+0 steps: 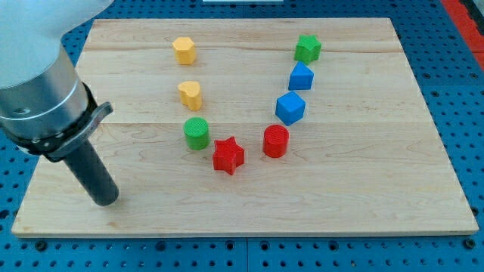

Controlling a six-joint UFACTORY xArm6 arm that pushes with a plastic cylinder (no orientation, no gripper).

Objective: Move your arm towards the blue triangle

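The blue triangle sits at the view's upper right of the wooden board, just below the green star and above the blue cube-like block. My tip rests on the board at the view's lower left, far from the blue triangle and well left of all the blocks. The nearest block to the tip is the green cylinder.
A yellow hexagon and a yellow heart stand at upper middle left. A red star and a red cylinder stand at the middle. The blocks form a U shape. A blue pegboard table surrounds the board.
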